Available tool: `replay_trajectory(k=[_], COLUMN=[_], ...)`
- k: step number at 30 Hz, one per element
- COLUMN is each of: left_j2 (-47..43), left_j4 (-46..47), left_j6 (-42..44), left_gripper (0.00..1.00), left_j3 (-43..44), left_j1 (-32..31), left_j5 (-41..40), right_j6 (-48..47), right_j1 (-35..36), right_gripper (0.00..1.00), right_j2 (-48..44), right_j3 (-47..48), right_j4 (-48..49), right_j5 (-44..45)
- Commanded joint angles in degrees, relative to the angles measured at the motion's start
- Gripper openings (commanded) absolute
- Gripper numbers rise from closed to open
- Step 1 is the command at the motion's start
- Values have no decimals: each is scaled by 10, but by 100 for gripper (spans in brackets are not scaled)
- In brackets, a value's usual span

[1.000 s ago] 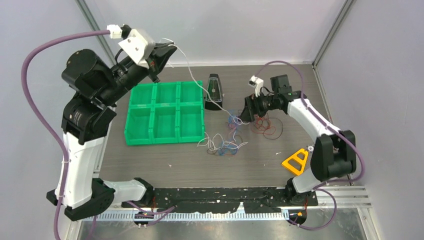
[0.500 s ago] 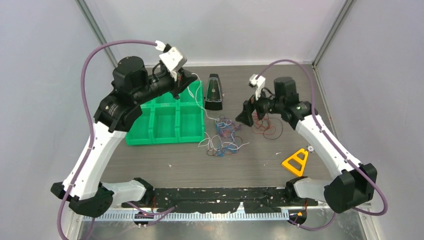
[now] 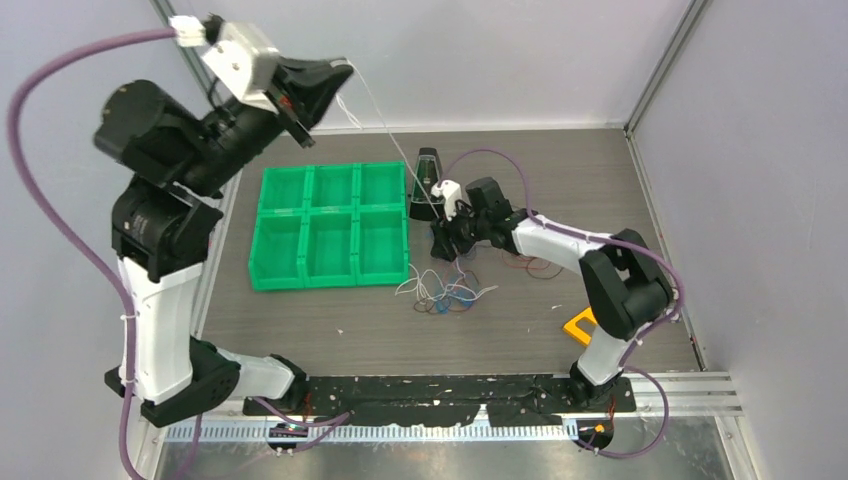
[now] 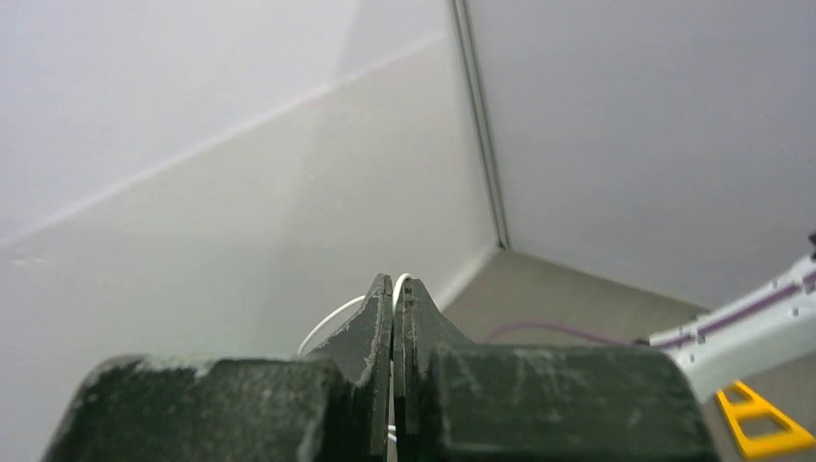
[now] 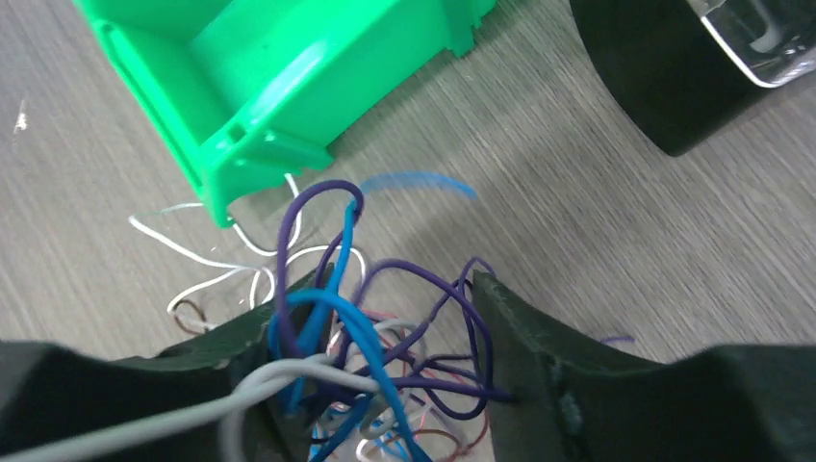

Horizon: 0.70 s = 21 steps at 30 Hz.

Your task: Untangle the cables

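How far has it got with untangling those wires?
Done: some red wires lie apart from the tangle. In hand: the left end effector, shut on a white wire, holds it taut overhead; the right end effector straddles that tangle, open. Left: most wires, knotted together.

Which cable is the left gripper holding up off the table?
The white cable: pinched in the left gripper and drawn taut, while the coloured cables lie tangled on the table.
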Motion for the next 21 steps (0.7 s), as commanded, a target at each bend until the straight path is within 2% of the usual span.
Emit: replay_trajectory(k=[1,4,10,12,13,15,21], left_j2=[31,39,26,23,21,14,8], left_j4=[45,108,229,249,251,254,292], left_j6=[34,63,119,131,133,135,181], left_gripper=[0,0,0,0,0,0,0], left_j3=[142,186,183,184,183,172,164], left_j1=[2,2,2,2,2,2,2], left_j5=[-80,-130,-241,-250,-247,-248,-297], right_j6=[15,19,35,40,39,36,23], right_j1=[-3,-17,-64,-81,-87,-100,-187], right_gripper=[56,52,42,31,16,7,5], right_j2=[30,25,35,44,50,50,23], right_j3=[42,26,17,20,20,16,-11], right_j4=[-17,-39,-103,-128,-136,-163,-225], right_j5=[15,7,-5,-14,-18,-20,-5])
